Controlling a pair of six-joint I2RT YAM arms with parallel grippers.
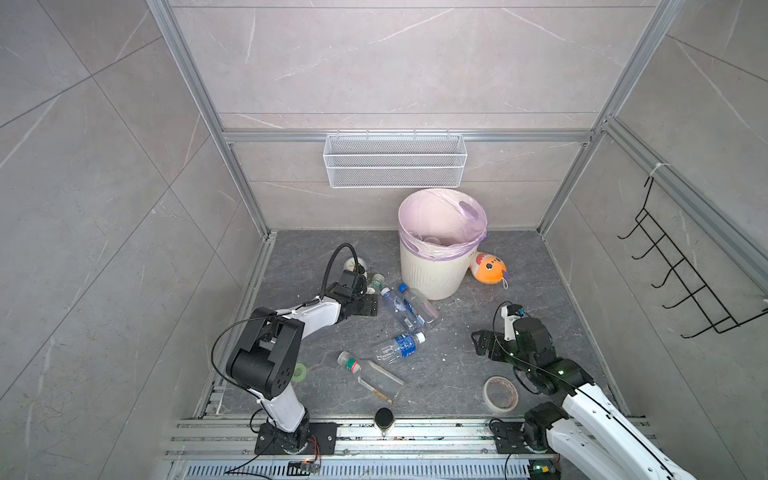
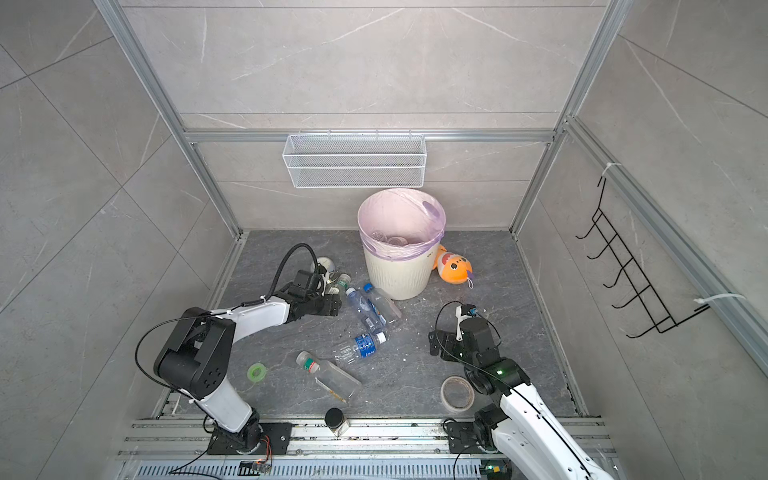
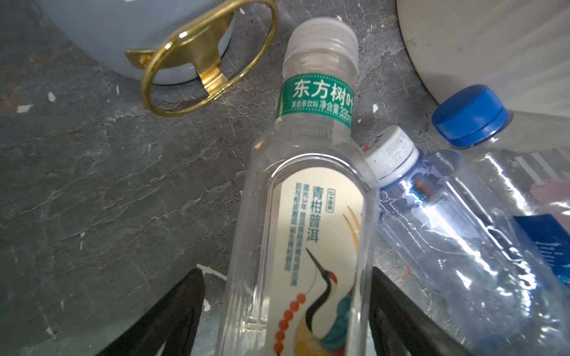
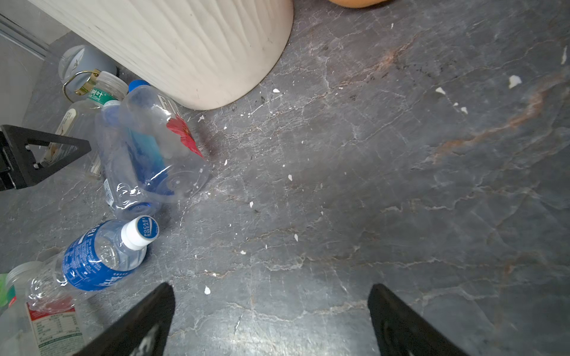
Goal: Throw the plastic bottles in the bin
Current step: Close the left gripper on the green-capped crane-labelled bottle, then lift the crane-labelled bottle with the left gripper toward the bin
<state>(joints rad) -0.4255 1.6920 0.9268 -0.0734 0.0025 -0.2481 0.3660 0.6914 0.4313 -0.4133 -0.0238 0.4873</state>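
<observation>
Centring the left gripper [image 3: 286, 277] on the green-collared tea bottle [image 3: 308, 200], its fingers [image 3: 182, 308] straddling but not yet clamping, should avoid snagging the neighbouring white-capped bottle [image 3: 447, 246]; the right gripper [image 4: 271, 288] hangs released.

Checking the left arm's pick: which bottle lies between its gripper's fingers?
The crane-label tea bottle with the green neck band, beside the grey clock; it alone lies between the fingers of the left gripper.
</observation>
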